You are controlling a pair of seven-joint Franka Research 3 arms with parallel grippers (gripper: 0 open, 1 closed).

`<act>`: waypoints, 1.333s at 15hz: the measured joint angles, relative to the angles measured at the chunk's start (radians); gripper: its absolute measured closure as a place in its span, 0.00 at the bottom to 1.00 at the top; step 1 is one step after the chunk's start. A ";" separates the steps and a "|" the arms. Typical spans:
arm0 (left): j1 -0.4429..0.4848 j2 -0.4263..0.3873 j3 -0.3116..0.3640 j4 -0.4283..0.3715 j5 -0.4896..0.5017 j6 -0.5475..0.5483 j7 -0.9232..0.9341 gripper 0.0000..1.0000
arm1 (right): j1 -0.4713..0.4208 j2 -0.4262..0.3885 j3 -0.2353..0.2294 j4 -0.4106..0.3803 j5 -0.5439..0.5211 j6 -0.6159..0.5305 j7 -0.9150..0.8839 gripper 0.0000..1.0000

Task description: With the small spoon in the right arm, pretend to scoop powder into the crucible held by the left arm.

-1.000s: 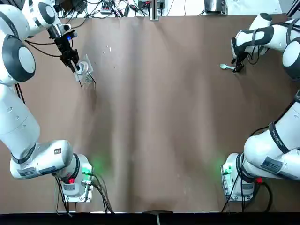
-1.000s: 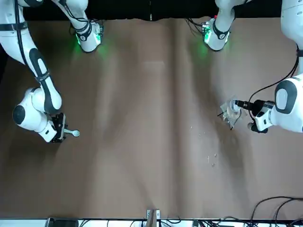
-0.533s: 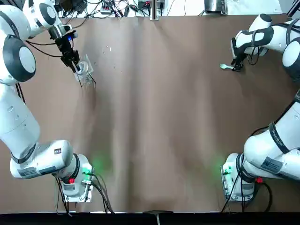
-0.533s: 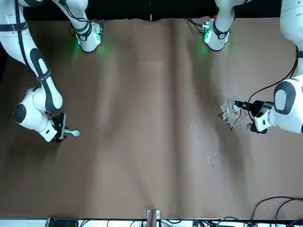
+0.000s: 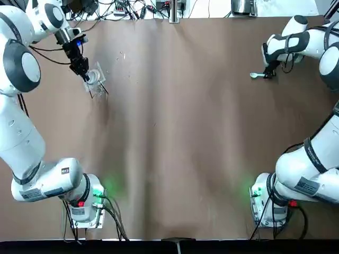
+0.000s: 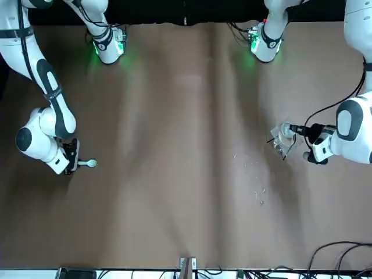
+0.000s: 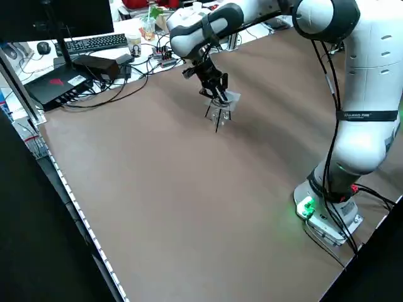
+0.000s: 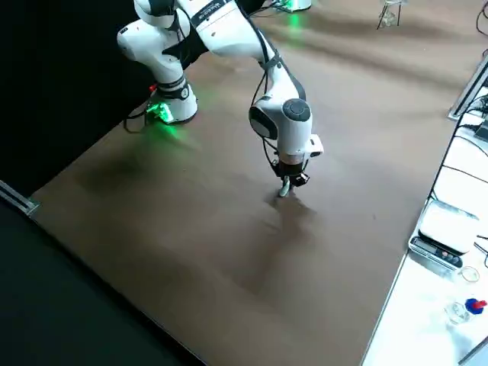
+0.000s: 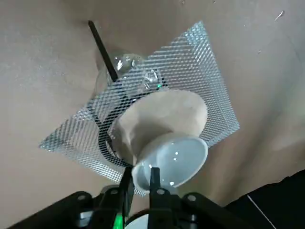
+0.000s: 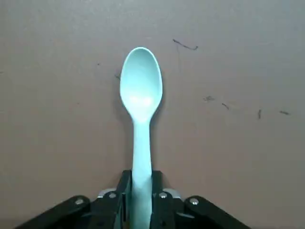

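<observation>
While the two arms sit at opposite edges of the table, no scoop can be mimed yet (judged an approach step). The small spoon is pinched by its handle in the right gripper, jaws narrow on it, at the far right of the table and low over the surface; contact with the table cannot be told. The crucible is clamped by its rim in the left gripper, fingers close together, at the far left. It is tilted and seen on or just above a wire gauze on a stand.

Key relation: the crucible lies well apart from the small spoon, straight across toward the robot's left. The spoon's long axis is laid along that same line, bowl end leading toward the crucible, handle back in the right gripper. A meeting near the middle is judged likely, or the spoon carried all the way across. Risk judged: the crucible slipping from a rim-only pinch when lifted off the gauze.
</observation>
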 joint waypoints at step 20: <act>-0.011 -0.027 -0.115 0.037 -0.313 -0.021 -0.280 0.94 | 0.139 0.000 0.343 0.118 0.087 -0.549 1.122 0.79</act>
